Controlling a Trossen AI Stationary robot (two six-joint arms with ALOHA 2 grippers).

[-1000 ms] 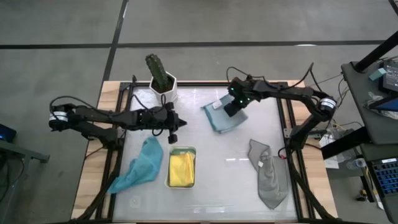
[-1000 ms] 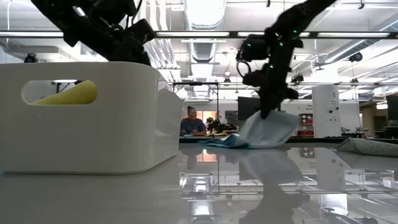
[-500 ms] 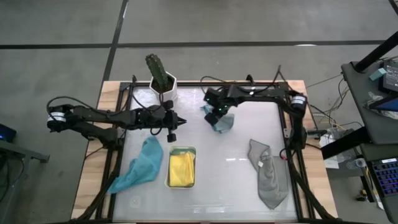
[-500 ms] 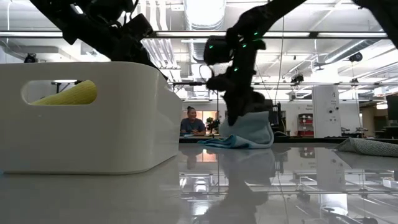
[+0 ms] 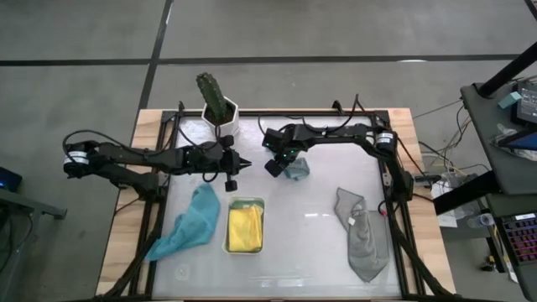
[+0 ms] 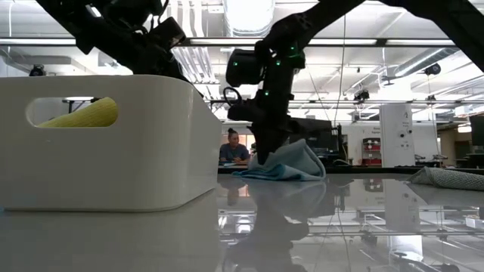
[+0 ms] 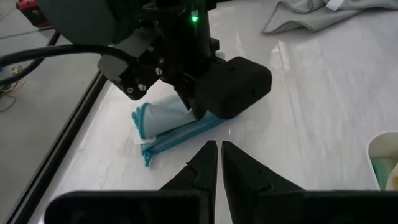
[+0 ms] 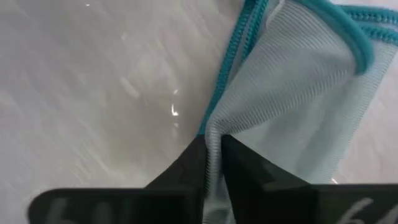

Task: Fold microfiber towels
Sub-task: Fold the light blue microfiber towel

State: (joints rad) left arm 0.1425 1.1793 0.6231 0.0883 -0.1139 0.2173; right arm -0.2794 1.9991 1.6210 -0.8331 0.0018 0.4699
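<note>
Right now the right gripper (image 5: 277,166) is down at the back middle of the table, its fingers pinched narrowly on a fold of the light blue towel (image 5: 295,169), as the right wrist view shows with the cloth's teal-edged hem (image 8: 292,87) running between the 2 dark fingers; the towel lies bunched and doubled over on the white tabletop (image 5: 319,243), near the cactus in its white pot (image 5: 220,109); the left gripper (image 5: 237,164) hovers just to the towel's left with its fingers pressed together on nothing, pointing at the right gripper; the teal towel (image 5: 189,222) sprawls at the front left, touching nothing else; the yellow towel (image 5: 245,228) sits inside the white tray (image 5: 244,202) just beside it; the grey towel (image 5: 361,235) lies crumpled at the front right, well apart from the rest; beyond the table a person (image 6: 233,148) sits at a desk in the room.
</note>
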